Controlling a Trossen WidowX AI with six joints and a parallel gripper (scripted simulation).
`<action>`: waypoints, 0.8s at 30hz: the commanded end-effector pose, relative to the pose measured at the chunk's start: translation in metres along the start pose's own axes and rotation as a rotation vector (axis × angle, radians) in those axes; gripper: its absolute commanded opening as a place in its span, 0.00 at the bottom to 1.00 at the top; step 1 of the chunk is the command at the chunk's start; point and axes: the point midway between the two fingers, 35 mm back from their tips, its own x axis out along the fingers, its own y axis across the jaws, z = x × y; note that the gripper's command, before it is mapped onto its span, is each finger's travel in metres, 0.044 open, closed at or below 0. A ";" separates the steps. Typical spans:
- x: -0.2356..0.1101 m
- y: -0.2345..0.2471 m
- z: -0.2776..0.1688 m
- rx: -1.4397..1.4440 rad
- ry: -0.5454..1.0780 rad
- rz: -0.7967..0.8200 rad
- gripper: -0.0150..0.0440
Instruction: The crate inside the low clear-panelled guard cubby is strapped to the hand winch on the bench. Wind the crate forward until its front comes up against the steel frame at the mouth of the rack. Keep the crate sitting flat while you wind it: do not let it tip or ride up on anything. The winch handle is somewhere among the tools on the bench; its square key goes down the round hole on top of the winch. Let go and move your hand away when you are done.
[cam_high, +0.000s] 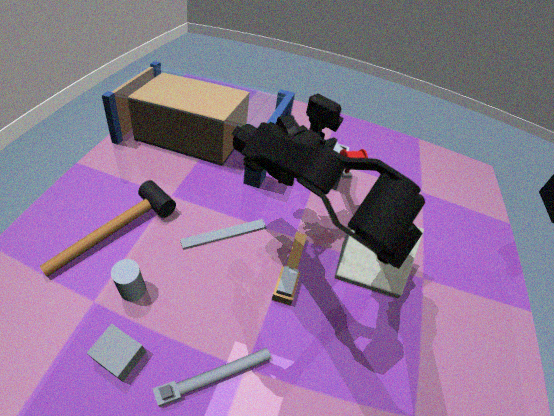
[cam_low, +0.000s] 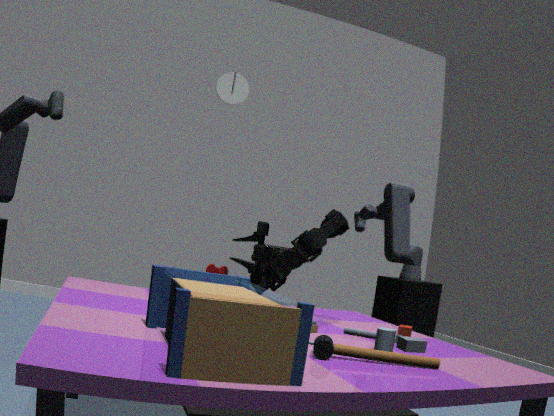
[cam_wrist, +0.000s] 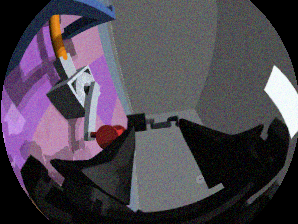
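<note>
The tan crate sits flat between blue frame posts. Its winch-side end is still well short of the frame at the mouth; my arm hides the gap. The grey winch with its orange strap shows in the wrist view. The handle stands in it, with its red knob. My gripper is open and empty. It hangs just above and beside the knob without touching it.
A hammer, a grey flat bar, a grey cylinder, a grey block, a grey rod tool and a wood-handled tool lie on the bench. A white base plate sits under my arm.
</note>
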 end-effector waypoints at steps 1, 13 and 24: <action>0.011 0.001 0.001 0.004 0.070 0.107 0.79; 0.082 -0.010 0.007 0.285 0.454 1.116 1.00; 0.109 -0.033 0.008 0.508 0.474 1.495 1.00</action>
